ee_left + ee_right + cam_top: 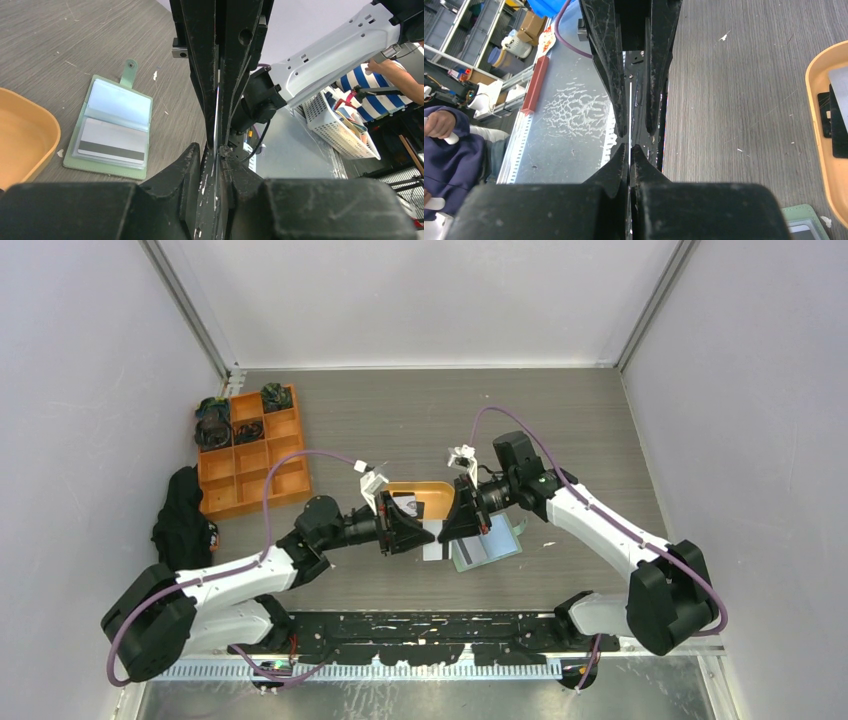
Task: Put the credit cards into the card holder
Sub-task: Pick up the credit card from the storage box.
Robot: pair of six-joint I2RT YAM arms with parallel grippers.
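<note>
A white credit card (435,543) hangs in the air between my two grippers, just left of the open sage-green card holder (487,550). My right gripper (629,146) is shut on the card's edge (629,115). My left gripper (216,147) faces it from the other side. The card's thin edge (216,120) stands between the left jaws, against one finger, with a narrow gap on the other side. The card holder (112,130) lies flat on the table, and a grey card with a dark stripe (111,141) shows in its lower pocket. Black cards (838,125) lie in the orange tray.
The orange oval tray (440,490) sits just behind the grippers. An orange grid organiser (250,455) with dark items stands at the back left, with a black cloth bundle (182,508) beside it. A white basket (345,125) is off the table's near edge.
</note>
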